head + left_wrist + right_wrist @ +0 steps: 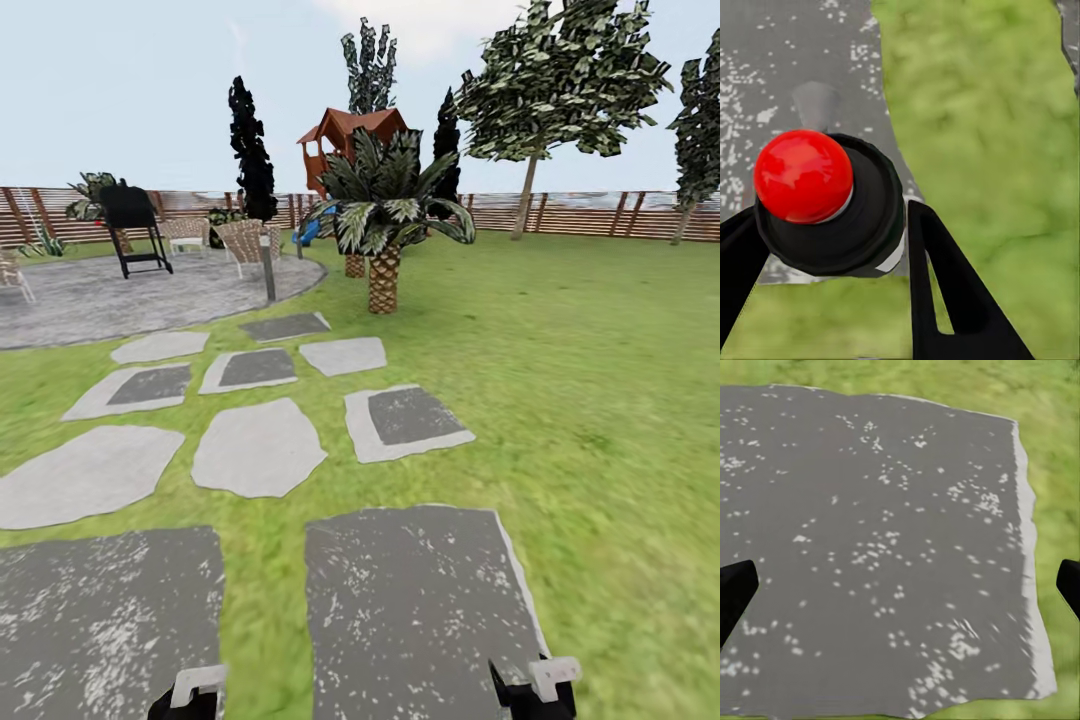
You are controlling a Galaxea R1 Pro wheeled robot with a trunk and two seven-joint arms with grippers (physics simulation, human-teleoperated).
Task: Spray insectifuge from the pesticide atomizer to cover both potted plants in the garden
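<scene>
Lawn (600, 400) w/ grey stepping stones (258, 447) runs ahead to a paved circle (110, 295), palm (385, 215), fence (600, 212) behind. Left gripper (832, 255) pinches the atomizer (832, 199): left wrist view looks down on its red-topped head, black fingers (952, 292) on both sides of it. Right gripper (900, 585) is spread wide, nothing in it, over a dark slab (877, 532). Potted plants: can't spot them from here. Step in hand, by my read: drive & search. Keep bottle upright, grip firm, scan low along the grass edges near the circle, stop close w/ nozzle facing leaves before spraying.
</scene>
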